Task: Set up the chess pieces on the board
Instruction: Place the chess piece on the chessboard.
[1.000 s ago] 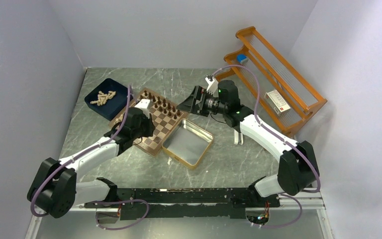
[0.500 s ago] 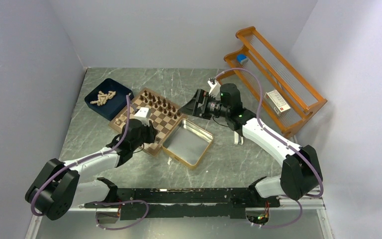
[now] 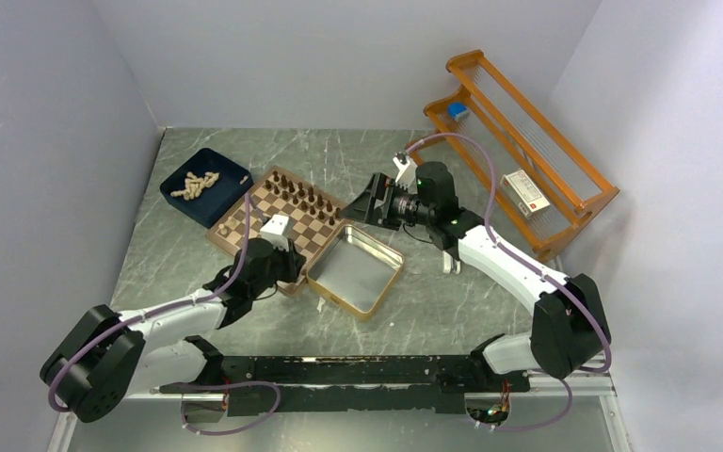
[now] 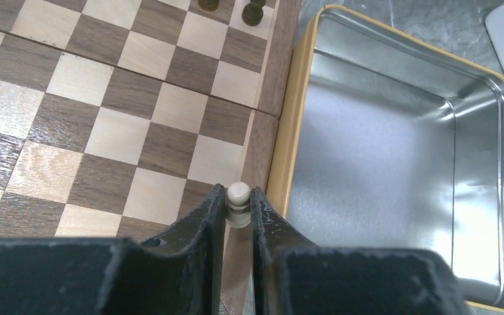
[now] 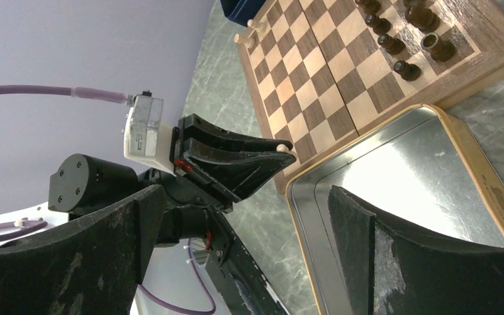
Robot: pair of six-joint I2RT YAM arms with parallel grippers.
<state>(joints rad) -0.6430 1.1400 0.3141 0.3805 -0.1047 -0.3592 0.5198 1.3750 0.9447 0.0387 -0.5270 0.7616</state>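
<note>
Left wrist view shows the left gripper (image 4: 238, 209) nipped nearly shut on a pale pawn (image 4: 238, 194) over the board (image 4: 105, 125) rim (the edge just beside the tin (image 4: 289, 141)). Meanwhile the right gripper (image 3: 358, 201) gapes wide, holding nothing, by the board's right corner; dark chessmen (image 3: 299, 193) stand along its far rows.

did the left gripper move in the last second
yes: the left gripper, shut on a pale piece, has pulled back from the middle of the board to its near corner beside the tin
</note>
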